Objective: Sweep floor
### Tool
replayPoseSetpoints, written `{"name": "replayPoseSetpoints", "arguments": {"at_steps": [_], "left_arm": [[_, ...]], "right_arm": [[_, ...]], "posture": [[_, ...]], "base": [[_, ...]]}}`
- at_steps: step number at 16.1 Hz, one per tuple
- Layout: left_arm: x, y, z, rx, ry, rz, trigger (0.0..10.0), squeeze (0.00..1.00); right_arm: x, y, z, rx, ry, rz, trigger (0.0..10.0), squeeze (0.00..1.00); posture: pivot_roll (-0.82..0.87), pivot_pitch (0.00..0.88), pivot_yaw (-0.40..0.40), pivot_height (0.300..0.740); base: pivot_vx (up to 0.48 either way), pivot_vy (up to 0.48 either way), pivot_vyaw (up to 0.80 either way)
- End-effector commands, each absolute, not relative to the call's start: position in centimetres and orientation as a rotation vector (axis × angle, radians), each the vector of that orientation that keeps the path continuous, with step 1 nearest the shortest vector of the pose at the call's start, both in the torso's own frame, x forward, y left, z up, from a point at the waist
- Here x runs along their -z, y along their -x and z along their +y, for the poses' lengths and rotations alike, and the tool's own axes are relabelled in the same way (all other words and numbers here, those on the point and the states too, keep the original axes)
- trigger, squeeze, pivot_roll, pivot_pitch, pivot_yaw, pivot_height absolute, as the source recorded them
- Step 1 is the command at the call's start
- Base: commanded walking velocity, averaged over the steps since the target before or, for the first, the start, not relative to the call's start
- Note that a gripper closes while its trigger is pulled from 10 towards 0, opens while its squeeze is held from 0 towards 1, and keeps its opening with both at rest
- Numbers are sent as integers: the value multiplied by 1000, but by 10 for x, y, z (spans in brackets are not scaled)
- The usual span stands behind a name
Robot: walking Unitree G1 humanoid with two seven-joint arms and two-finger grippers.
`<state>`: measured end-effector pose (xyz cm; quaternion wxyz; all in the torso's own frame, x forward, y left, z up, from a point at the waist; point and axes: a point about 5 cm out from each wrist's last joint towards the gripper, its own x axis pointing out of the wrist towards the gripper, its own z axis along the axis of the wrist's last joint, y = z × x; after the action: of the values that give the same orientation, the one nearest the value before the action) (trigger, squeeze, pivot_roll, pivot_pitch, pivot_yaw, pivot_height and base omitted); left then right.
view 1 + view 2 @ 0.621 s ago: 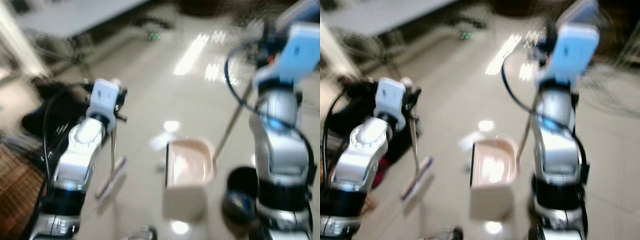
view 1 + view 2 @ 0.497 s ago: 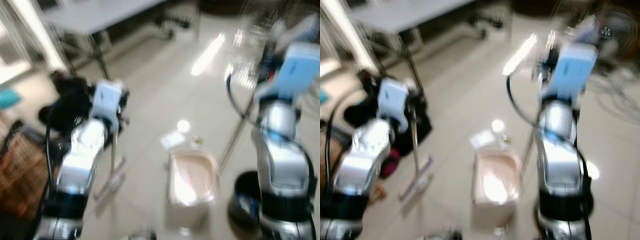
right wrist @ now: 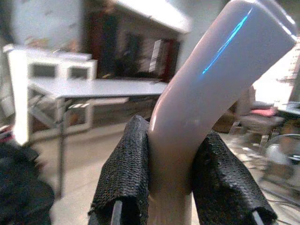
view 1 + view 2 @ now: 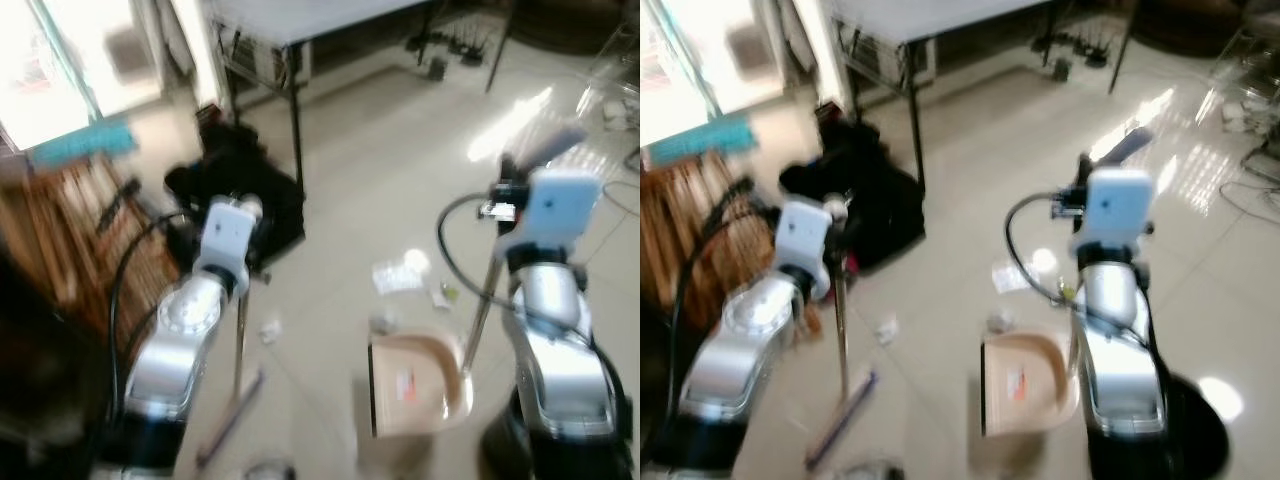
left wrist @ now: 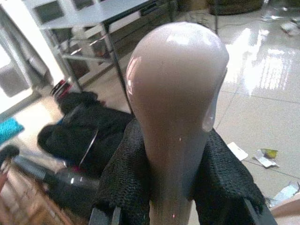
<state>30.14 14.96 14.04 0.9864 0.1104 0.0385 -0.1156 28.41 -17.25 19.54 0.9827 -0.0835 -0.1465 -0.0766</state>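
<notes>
Broom handle clamped in my left gripper, head on floor below it. Right gripper clamped on dustpan handle, dustpan below, paper scraps just beyond its far edge. Risk: view blurred w/ motion, so broom could scatter scraps or knock pan.

1. The broom handle looks like smooth, glossy pale plastic.
2. The dustpan handle has the same shiny finish.
3. The end effector pads are rough black woven cloth.
4. The floor is polished, reflective tile.
5. The arms are shiny silver metal.
</notes>
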Motion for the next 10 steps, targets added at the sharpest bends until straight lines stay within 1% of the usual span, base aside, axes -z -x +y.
{"name": "replayPoseSetpoints", "arguments": {"at_steps": [1, 3, 4, 7, 10], "left_arm": [[-154, -300, 151, 217, -231, 24, 10000, 0], [-158, -299, 150, 227, -229, -3, 10000, 0], [-160, -300, 148, 237, -246, -18, 10000, 0], [-166, -307, 136, 276, -235, -37, 10000, 0], [-170, -311, 135, 284, -229, -44, 10000, 0]], "right_arm": [[-198, -284, -169, 126, 148, -320, 10000, 0], [-196, -284, -171, 145, 117, -312, 10000, 0], [-194, -284, -172, 153, 76, -304, 10000, 0], [-186, -278, -168, 146, 0, -254, 10000, 0], [-179, -274, -169, 166, -4, -224, 10000, 0]], "posture": [[-50, 66, 7, 740], [-54, 71, 15, 740], [-59, 73, 23, 740], [-76, 80, 52, 740], [-73, 82, 55, 740]], "base": [[0, 0, 800], [0, 0, 800], [0, 0, 0], [286, 0, 0], [296, 0, 0]]}}
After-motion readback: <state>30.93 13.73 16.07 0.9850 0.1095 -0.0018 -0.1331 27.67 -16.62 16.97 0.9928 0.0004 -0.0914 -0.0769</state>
